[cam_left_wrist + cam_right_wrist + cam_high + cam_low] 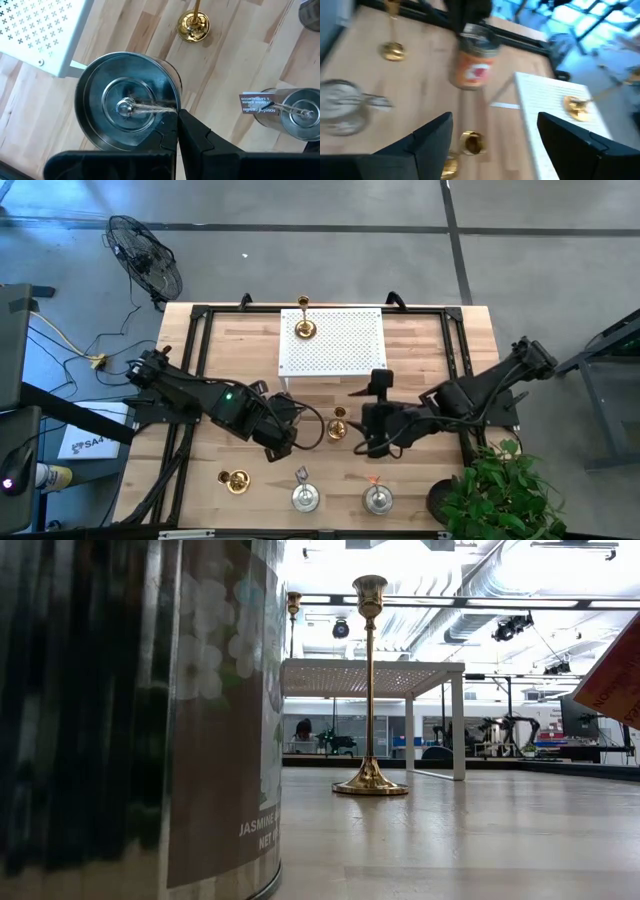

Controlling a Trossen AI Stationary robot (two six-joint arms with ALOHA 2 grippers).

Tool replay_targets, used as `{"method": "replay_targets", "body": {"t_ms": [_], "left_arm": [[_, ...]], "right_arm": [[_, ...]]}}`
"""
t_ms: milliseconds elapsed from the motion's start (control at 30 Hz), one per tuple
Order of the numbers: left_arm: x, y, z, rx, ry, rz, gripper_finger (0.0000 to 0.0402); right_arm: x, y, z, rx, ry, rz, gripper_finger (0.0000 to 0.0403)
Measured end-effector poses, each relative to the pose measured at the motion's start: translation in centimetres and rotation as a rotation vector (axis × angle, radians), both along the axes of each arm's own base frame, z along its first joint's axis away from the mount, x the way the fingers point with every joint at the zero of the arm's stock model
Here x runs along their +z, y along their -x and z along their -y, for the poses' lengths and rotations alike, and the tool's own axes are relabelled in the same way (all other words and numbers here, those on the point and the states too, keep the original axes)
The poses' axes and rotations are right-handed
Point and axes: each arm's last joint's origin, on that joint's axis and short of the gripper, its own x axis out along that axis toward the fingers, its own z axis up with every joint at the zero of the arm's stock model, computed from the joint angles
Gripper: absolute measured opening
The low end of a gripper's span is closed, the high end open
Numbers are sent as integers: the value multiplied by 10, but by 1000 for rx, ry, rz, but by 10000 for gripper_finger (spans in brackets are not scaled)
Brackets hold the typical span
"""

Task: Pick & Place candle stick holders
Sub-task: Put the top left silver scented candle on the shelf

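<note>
The left gripper (283, 432) is sitting over the middle of the table (430, 340), just left of centre, with its fingers (200, 140) pressed together on the twine at the lid knob of the silvery holder with the orange label (125, 95). The right wrist view is showing that holder (475, 65) directly under the left gripper; it is hanging clear of the wood. The right gripper (358, 430) is positioned just right of centre, its fingers (432, 132) standing well apart and holding nothing, and it is facing the middle gold holder (338, 426), which is standing upright on the table between the two grippers and appearing low between the spread fingers in the right wrist view (472, 142). A second gold holder (304, 329) is standing on the far-left part of the white perforated rack (345, 345) at the far centre of the table. The third gold holder (236, 480) is standing at the near left. Two more silvery holders (305, 498) (377, 498) are sitting side by side, apart from each other, along the near edge.
</note>
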Motion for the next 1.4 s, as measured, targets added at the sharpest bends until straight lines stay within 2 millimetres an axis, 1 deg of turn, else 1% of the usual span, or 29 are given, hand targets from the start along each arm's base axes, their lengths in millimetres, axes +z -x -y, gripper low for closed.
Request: {"method": "replay_targets", "body": {"t_ms": [167,333,567,667,733,867,1033,1233,1400], "left_arm": [[0,0,0,7,3,-1,0],[0,0,0,12,4,-2,0],[0,0,0,13,4,-2,0],[0,0,0,13,4,-2,0],[0,0,0,13,3,-1,0],[0,0,0,13,3,-1,0],[0,0,0,13,3,-2,0],[0,0,0,13,2,-2,0],[0,0,0,13,1,-1,0]], "right_arm": [[-1,0,-1,20,17,-14,289],[0,0,0,-3,29,-1,289],[2,-3,-5,152,19,-16,289],[1,-2,-7,197,-33,-36,289],[0,-2,-8,268,-42,-65,289],[-1,-1,-13,393,-128,-96,288],[-1,0,-15,462,-210,-119,288],[4,-2,-19,573,-206,-71,288],[9,-4,-21,560,-266,-22,288]]}}
